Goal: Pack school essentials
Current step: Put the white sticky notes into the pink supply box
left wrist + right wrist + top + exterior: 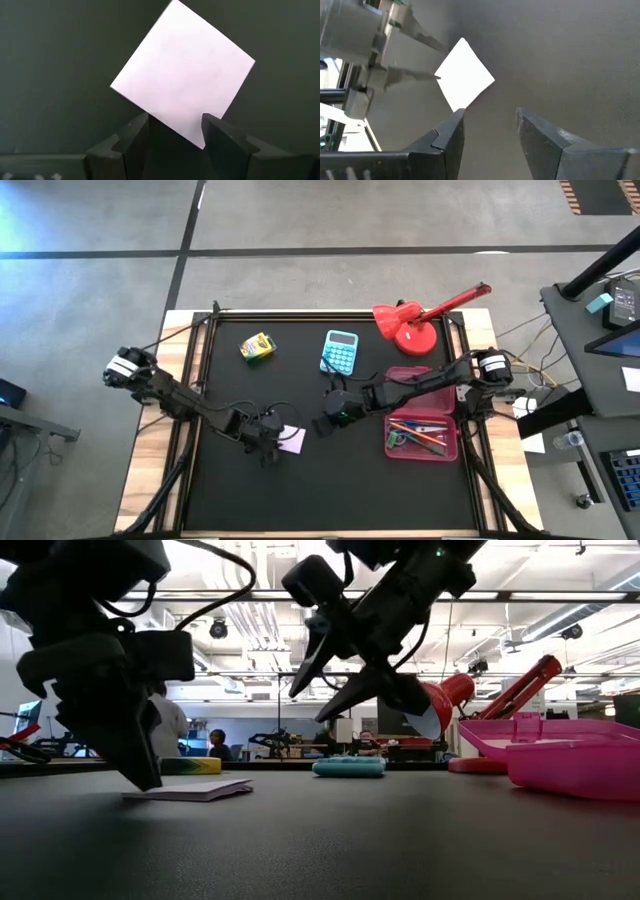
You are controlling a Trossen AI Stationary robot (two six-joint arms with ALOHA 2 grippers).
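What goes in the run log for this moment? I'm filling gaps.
left gripper: open, at pink note | right gripper: open, empty, raised | pink case: holds pens

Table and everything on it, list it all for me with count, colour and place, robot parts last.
Table: one, black top.
Pink paper note: one, pink, flat on the mat, front centre.
Box: one, yellow-green, back left.
Calculator: one, light blue, back centre.
Desk lamp: one, red, back right.
Bin: one, pink, right side, holding pens, pencils and scissors.
Left gripper: dark, open, fingers at the note's edge.
Right gripper: dark, open, raised right of the note.
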